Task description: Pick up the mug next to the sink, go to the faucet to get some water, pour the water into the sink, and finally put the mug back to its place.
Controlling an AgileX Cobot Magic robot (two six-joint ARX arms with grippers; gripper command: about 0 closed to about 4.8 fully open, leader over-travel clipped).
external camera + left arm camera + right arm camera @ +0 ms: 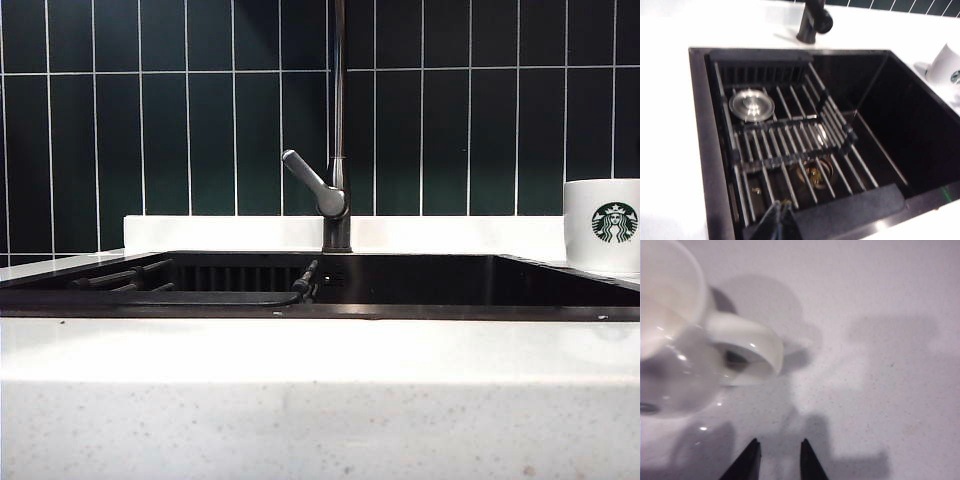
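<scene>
Mug point(603, 225) stands upright at the right edge of the exterior view, on the white counter point(320, 350) just beside the sink point(450, 280), logo facing the camera. Faucet point(338, 190) rises behind the basin at centre. The left gripper point(779, 217), jaws pressed together, hangs over a rack point(790, 145) lying in the sink. The right gripper point(780, 452) hovers above the counter near the mug's handle point(747, 352), jaws narrowly parted, holding nothing.

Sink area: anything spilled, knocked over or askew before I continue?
Nothing stands out. The mug stands upright on the counter right of the sink; no spill visible. Right gripper hovers open nearby; left gripper is shut over the sink.
</scene>
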